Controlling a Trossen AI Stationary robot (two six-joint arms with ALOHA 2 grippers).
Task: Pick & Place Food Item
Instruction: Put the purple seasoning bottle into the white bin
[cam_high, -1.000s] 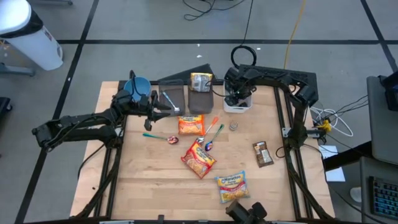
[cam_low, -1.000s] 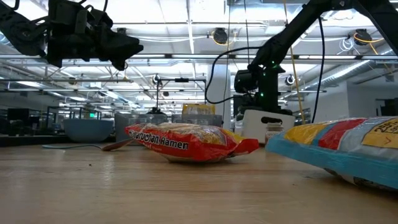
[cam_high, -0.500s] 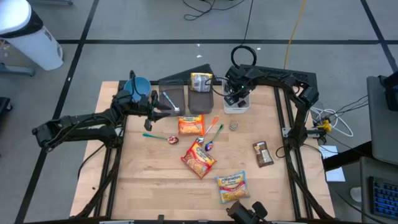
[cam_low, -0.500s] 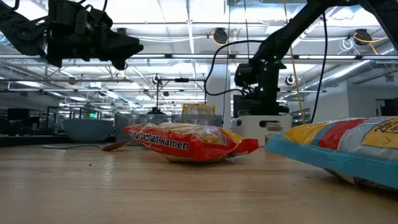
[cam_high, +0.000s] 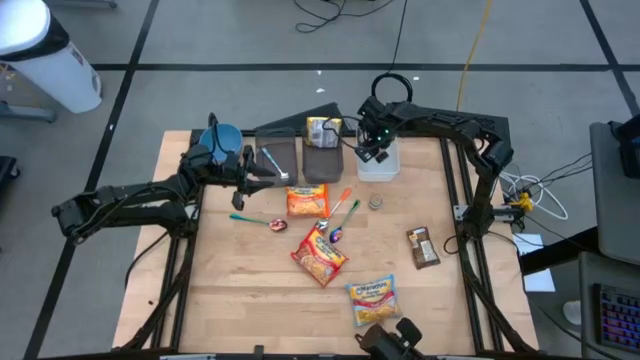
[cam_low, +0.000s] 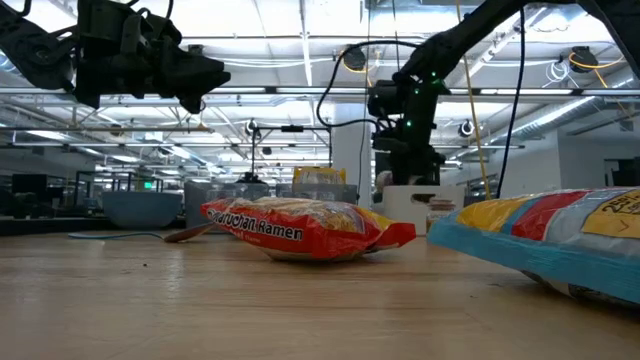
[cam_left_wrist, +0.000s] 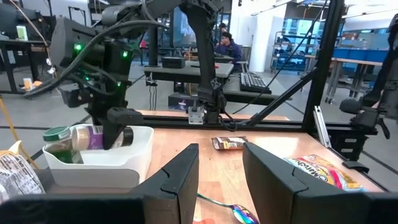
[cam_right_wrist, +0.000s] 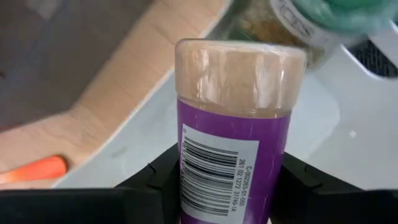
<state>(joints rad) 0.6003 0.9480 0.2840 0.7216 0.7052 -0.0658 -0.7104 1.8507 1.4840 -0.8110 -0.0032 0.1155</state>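
Jaws of right gripper (cam_right_wrist: 227, 186) clamp one purple jar (cam_right_wrist: 233, 149) — three ramen packets (cam_high: 320, 252)

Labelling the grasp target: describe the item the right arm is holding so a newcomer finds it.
Far edge of the table, at the white bin. The right gripper fingers clamp a purple-labelled jar with a barcode; its neighbour lying in the bin has a green lid.

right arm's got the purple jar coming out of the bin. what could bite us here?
Right gripper holds the purple-labelled jar low on its body, so it could tilt or slip. The green-lidded jar lies right beside it in the white bin and may get knocked or dragged. The lift could also clip the bin's wall.
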